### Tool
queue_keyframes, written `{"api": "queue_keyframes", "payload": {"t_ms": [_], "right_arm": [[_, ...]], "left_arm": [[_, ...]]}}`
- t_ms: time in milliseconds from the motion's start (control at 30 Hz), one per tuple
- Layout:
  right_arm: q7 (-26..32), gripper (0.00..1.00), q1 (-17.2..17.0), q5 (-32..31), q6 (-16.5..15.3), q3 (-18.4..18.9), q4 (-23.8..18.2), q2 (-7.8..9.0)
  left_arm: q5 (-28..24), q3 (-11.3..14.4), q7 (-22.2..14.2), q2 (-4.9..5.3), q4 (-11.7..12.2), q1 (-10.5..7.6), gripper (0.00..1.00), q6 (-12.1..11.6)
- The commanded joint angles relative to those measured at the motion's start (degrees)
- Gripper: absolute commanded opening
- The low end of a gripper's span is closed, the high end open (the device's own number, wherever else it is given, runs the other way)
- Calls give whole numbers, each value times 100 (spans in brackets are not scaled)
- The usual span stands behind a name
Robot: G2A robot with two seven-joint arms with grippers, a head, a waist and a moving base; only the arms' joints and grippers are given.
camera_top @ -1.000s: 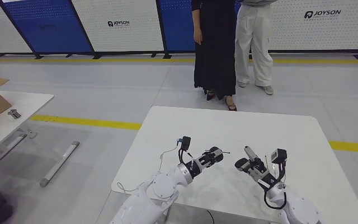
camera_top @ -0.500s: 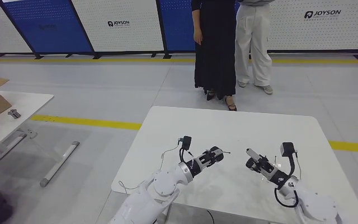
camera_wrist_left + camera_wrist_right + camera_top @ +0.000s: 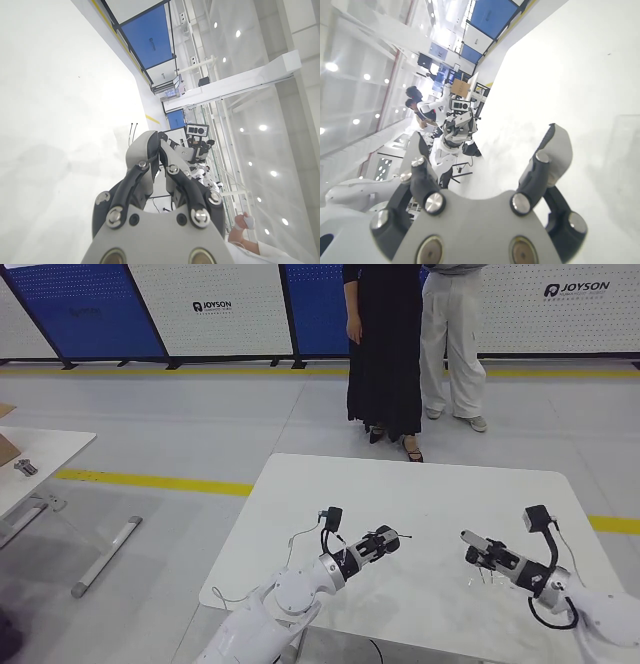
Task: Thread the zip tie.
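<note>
Now, left hand first: its two grey fingers are pressed together at the tips, with no gap that I can see. A thin black plastic zip tie is pinched between them. From the left wrist camera a short run of the strap crosses the inner face of one finger. From the top camera a thin dark end of it pokes out past the fingertips, pointing toward the other arm. The hand itself sits above the white tabletop, in the near half, roughly mid-width.

Right hand: spread wide, fingers far apart, nothing between them. I see bare tabletop through the gap. From above it is on the right side of the tabletop, level with the left hand and well apart from it. The two hands point roughly at each other.

Further out: two loose black zip ties lie flat on the tabletop under the right hand's open fingers. They lie side by side and nearly parallel, their small heads at the far ends. Neither hand touches them.
</note>
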Motion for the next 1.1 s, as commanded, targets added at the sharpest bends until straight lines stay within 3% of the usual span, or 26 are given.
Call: {"api": "queue_keyframes", "payload": {"t_ms": [0,100,467,600,667,800,967,1067], "right_arm": [[221,100,79,-420,231,84,-69,49],[279,100,217,-876,558,0,-124,75],[221,100,208,-975,571,-16,-130,77],[83,100,232,-1896,622,-13,-411,135],[3,100,195,-2380,821,115,-579,177],[373,100,200,-3167,956,154,-883,252],[1193,100,642,-3855,816,-283,-800,294],[1192,100,767,-3849,848,-342,-705,287]], "left_arm": [[0,0,0,0,0,0,0,0],[0,0,0,0,0,0,0,0],[0,0,0,0,0,0,0,0],[0,0,0,0,0,0,0,0],[0,0,0,0,0,0,0,0],[0,0,0,0,0,0,0,0],[0,0,0,0,0,0,0,0],[0,0,0,0,0,0,0,0]]}}
